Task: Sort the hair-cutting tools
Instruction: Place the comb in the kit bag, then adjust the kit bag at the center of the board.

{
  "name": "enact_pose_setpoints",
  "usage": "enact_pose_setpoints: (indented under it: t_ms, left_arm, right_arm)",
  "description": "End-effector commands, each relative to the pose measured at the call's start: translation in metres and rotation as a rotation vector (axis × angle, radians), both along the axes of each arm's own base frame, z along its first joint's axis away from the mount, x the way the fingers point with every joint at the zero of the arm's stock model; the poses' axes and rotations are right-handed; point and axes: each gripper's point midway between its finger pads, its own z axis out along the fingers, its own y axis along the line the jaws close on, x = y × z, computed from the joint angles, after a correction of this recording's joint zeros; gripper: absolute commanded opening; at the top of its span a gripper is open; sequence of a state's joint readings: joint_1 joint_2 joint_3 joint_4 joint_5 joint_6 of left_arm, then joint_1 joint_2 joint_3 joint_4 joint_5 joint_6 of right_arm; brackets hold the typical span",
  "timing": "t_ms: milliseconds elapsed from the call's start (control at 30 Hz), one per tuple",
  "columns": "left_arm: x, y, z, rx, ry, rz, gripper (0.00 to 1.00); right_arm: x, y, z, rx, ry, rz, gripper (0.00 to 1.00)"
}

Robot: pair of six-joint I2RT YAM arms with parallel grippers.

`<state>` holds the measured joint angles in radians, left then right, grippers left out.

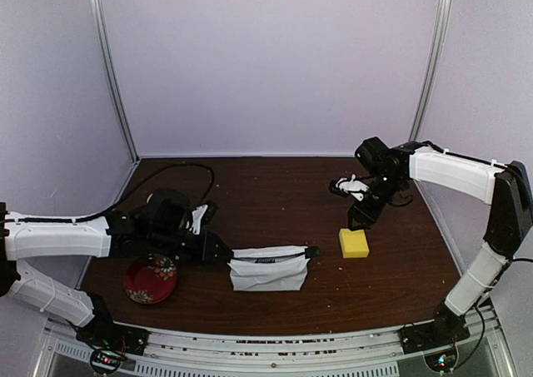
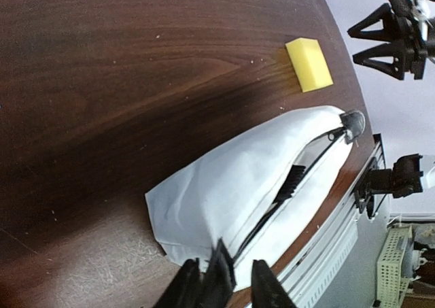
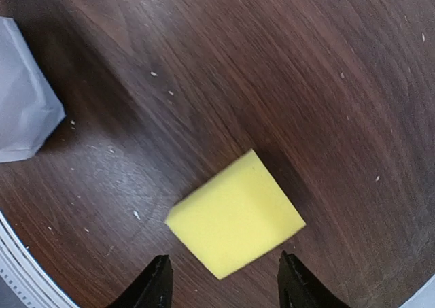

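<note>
The white pouch (image 1: 268,270) with a black zipper lies on the table's near middle, and its slit is partly open. In the left wrist view (image 2: 231,192) the toothed end of a black comb (image 2: 293,180) shows in the slit. My left gripper (image 1: 218,252) is at the pouch's left end. In its own view (image 2: 223,270) the fingers stand apart, with a black piece I cannot identify against the left finger. My right gripper (image 1: 363,219) hovers open and empty just above the yellow sponge block (image 1: 353,242), which also shows in the right wrist view (image 3: 234,213). Scissors, trimmer and square piece are out of view.
A red patterned dish (image 1: 151,279) sits near the front left, beside my left arm. The pouch's zipper pull (image 1: 312,250) sticks out towards the sponge. A corner of the pouch (image 3: 20,111) shows in the right wrist view. The table's front edge runs close in front of the pouch.
</note>
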<state>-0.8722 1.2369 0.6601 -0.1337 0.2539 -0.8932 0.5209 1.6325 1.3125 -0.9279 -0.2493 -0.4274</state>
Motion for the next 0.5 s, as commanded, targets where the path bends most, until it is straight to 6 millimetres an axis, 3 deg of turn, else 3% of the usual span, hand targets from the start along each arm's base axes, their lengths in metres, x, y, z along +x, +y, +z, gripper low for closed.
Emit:
enact_pose_setpoints:
  t_ms: [0,167,333,467]
  left_arm:
    - [0.017,-0.012,0.050,0.025,-0.162,-0.024,0.33]
    - [0.019,-0.004,0.057,0.078,-0.188,-0.005,0.37]
    - [0.021,0.001,0.065,0.083,-0.222,0.022,0.39]
    - [0.019,-0.006,0.072,0.086,-0.266,-0.012,0.39]
  right_arm:
    - [0.003,-0.036,-0.018,-0.038,0.062,-0.136,0.54]
    - [0.003,-0.057,-0.035,-0.025,0.165,-0.212,0.52]
    - [-0.008,-0.061,-0.050,-0.020,0.253,-0.221,0.52]
    - [-0.015,-0.062,-0.061,-0.024,0.299,-0.222,0.52]
